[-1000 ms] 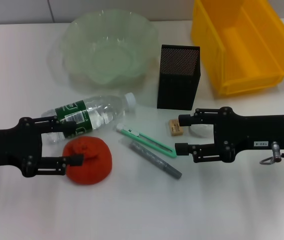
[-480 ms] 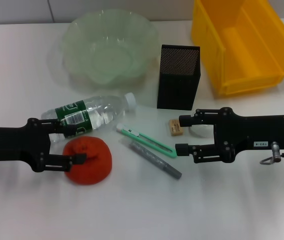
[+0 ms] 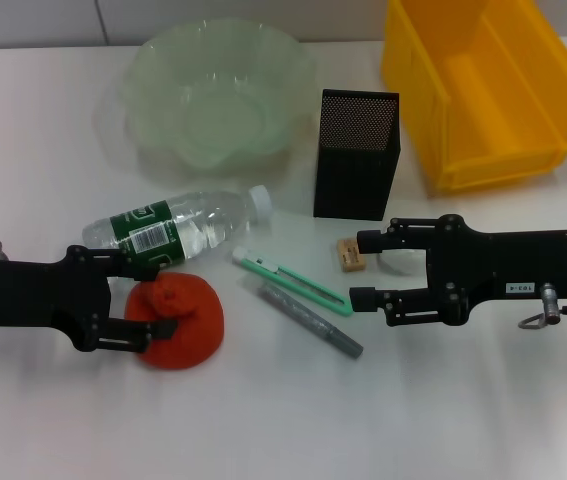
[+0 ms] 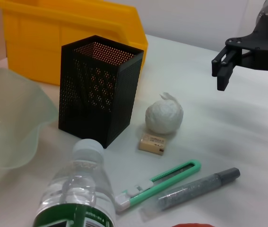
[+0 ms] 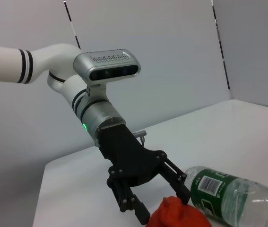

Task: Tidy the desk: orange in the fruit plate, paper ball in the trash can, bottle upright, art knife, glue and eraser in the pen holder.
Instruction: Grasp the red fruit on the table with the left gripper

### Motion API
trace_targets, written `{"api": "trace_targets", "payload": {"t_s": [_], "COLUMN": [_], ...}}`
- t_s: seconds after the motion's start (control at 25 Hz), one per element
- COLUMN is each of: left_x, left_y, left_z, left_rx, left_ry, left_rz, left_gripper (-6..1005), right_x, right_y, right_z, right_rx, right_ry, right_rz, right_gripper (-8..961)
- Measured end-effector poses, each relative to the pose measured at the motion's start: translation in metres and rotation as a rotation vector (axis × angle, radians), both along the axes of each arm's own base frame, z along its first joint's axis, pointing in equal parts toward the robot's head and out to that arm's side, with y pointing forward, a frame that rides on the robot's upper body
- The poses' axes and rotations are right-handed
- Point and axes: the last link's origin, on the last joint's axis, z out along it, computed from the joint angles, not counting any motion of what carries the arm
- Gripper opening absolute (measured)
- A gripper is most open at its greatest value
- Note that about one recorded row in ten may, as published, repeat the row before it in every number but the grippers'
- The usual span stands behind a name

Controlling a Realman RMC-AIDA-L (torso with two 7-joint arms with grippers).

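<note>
At lower left of the head view, the left gripper has its fingers spread around the orange, which lies on the counter just below the fallen bottle. At right, the right gripper hovers with fingers released beside the eraser.

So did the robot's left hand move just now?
Yes. The left gripper moved down beside the lying bottle, closing in around the orange. The right gripper is open.
</note>
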Motion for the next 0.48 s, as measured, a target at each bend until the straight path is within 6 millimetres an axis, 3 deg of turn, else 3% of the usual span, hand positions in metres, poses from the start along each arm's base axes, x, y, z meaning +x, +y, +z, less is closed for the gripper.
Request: {"api": "trace_targets", "payload": {"t_s": [0.48], "left_x": [0.0024], "left_y": [0.0011], "left_z": [-0.001], "left_rx": [0.0], "left_ry": [0.0], "left_rz": [-0.008], "left_gripper": [786], "right_x": [0.0009], "right_y": [-0.0003], "right_z": [0.0005], "right_rx": [0.0], "right_ry": [-0.001], "right_rz": [-0.003], "right_gripper": [752]}}
